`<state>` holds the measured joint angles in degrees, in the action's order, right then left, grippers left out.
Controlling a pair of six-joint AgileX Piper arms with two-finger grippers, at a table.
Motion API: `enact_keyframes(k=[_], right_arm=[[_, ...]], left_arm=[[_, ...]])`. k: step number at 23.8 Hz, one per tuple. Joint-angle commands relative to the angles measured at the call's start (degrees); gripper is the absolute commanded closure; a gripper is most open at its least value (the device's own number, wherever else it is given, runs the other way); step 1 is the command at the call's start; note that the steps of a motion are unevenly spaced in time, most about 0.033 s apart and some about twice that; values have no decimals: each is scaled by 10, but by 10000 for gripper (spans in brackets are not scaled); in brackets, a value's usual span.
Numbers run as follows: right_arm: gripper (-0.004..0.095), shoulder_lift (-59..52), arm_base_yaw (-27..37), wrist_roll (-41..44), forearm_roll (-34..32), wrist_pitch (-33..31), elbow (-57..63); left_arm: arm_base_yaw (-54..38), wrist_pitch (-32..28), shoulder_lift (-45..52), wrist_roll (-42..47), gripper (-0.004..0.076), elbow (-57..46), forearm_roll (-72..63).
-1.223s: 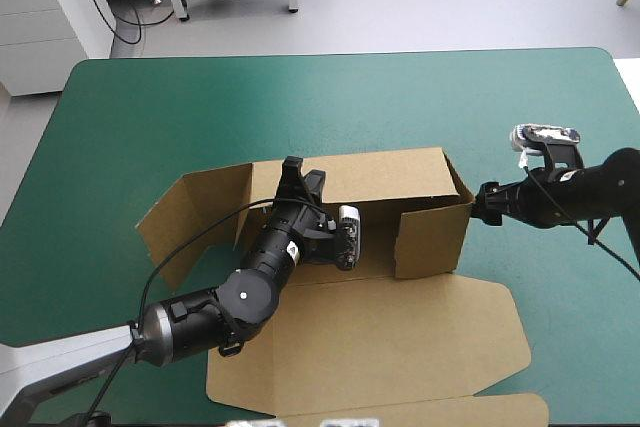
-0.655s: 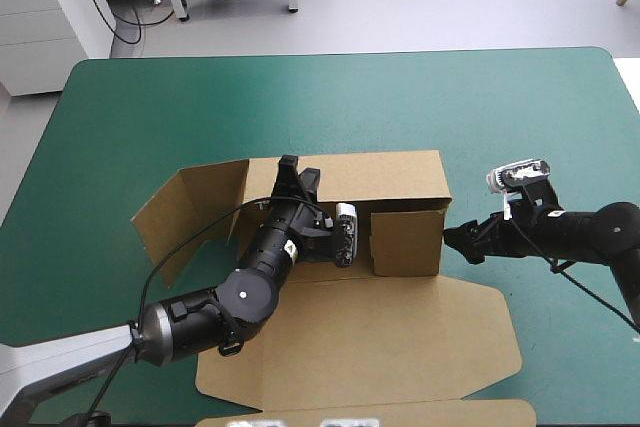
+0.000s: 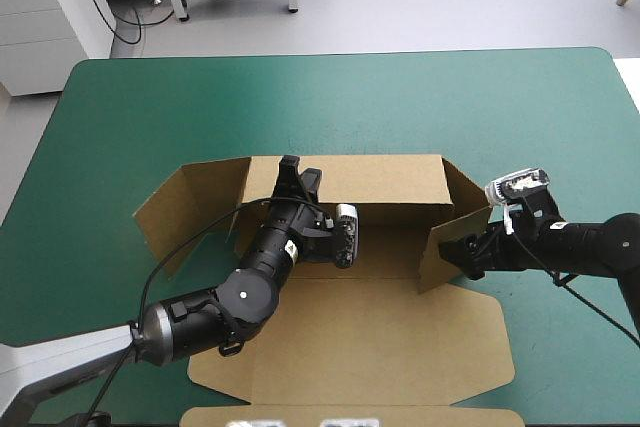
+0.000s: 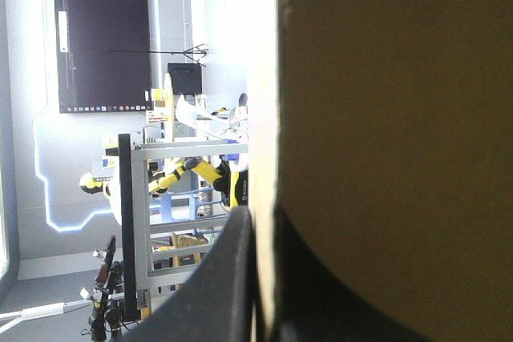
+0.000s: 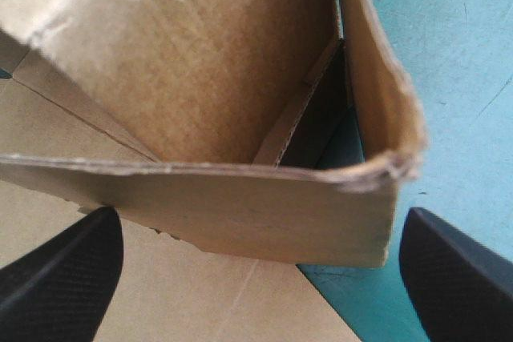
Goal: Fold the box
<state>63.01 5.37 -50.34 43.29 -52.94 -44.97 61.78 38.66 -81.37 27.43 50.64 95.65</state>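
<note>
left gripper [image 3: 291, 163], black fins — clamped on raised back wall [image 3: 390, 183] of brown cardboard box [image 3: 380, 347] | right gripper [image 5: 260, 226] — jaws wide, side flap [image 5: 240, 206] just ahead

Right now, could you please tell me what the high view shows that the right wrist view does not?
Only the high view shows the left gripper gripping the raised back wall of the box, the open left flap and the flat lid. Only the right wrist view shows the right gripper with its fingers wide apart, and the end flap's crumpled corner. Both show the right end flap standing ahead of that gripper on the teal-green cover.
</note>
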Motion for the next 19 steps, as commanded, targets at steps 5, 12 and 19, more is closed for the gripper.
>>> enact_keyframes(k=[5,12,19], right_arm=[[46,-10,-16,-5,23,52,-14],[46,-10,-139,130,-100,161,-14],[46,-10,-318,456,-367,288,-13]], left_arm=[[4,4,20,8,731,13,20],[4,4,20,8,731,13,20],[4,4,20,8,731,13,21]])
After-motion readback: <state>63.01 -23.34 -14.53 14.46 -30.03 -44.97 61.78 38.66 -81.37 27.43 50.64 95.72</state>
